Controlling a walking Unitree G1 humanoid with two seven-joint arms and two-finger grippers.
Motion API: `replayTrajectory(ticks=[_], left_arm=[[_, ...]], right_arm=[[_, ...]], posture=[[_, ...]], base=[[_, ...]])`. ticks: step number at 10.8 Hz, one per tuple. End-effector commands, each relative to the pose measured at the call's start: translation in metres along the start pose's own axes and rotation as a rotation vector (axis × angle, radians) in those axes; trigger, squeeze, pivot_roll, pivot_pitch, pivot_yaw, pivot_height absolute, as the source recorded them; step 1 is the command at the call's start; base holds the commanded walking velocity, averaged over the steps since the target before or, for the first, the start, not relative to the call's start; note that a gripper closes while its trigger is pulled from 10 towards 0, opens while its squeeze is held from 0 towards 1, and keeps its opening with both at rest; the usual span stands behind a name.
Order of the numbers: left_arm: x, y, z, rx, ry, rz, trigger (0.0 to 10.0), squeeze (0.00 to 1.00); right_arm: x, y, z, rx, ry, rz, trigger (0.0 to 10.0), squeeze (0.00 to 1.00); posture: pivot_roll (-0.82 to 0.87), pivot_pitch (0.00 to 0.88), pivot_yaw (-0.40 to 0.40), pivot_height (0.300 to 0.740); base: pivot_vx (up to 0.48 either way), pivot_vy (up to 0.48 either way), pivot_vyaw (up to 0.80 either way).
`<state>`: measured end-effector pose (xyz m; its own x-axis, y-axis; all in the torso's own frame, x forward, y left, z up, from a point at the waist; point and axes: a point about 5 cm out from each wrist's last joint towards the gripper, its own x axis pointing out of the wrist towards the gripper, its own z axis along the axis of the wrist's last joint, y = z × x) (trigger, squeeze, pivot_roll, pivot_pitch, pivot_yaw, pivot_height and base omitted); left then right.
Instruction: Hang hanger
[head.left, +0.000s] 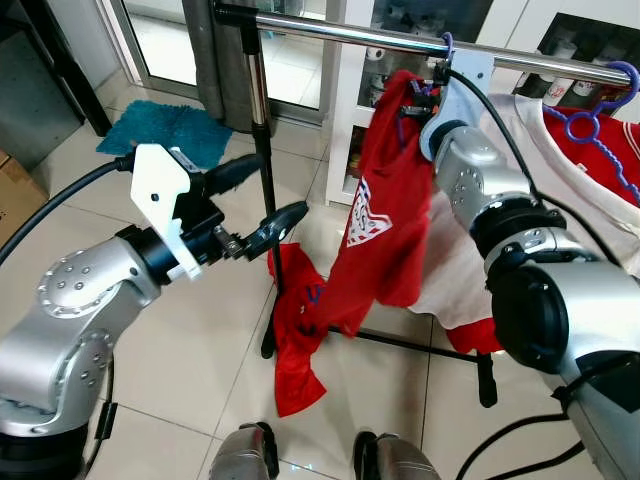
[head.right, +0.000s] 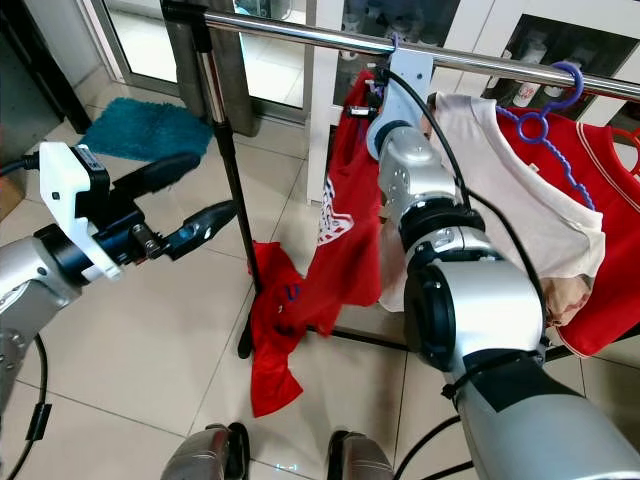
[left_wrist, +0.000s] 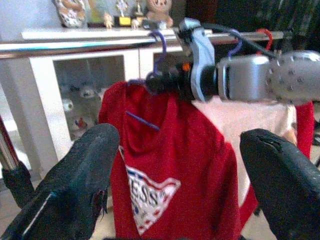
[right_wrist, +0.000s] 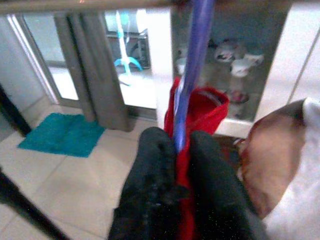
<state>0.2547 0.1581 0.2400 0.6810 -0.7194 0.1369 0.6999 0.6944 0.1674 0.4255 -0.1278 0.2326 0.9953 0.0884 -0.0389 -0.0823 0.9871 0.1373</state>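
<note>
- The right end effector (right_wrist: 182, 150) was raised to the horizontal chrome clothes rail (head.left: 330, 28), its two black fingers (right_wrist: 150, 165) clamped on the neck of a thin purple plastic hanger (right_wrist: 192, 75).
- That purple hanger carried a red T-shirt with a white triangular chest print (head.left: 385, 215); its hook (left_wrist: 159, 50) curved up to rail height beside the end effector, though whether it rested on the rail could not be determined.
- The red T-shirt hung from the hanger with its lower part trailing toward the tiled floor (head.left: 200, 350) beside the black upright post of the rack (head.left: 262, 150).
- The left end effector (head.left: 255, 200) was held out to the left of the post, well apart from the shirt, fingers spread wide and holding nothing.
- A cream T-shirt (head.right: 510, 190) hung on the same rail just right of the red one, on a second purple hanger (head.right: 545, 110), with another red garment (head.right: 610, 210) beyond it.
- A white glass-fronted cabinet (left_wrist: 75, 90) stood behind the rail, and a teal mat (head.left: 165, 130) lay on the floor near a glass door.
</note>
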Motion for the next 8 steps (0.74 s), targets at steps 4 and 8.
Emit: replayTrajectory(ticks=[4, 8], left_arm=[[0.007, 0.002, -0.029, -0.04, 0.062, 0.177, 10.0, 0.0], [0.001, 0.004, -0.073, -0.099, 0.145, 0.419, 10.0, 0.0]], right_arm=[[-0.004, -0.008, 0.002, 0.035, -0.088, 0.073, 10.0, 1.0], [-0.068, -0.017, -0.014, 0.004, -0.308, 0.192, 10.0, 0.0]], posture=[[0.06, 0.029, -0.002, 0.74], [0.01, 0.0, 0.042, 0.74]], base=[[0.0, 0.0, 0.0], [0.0, 0.0, 0.0]])
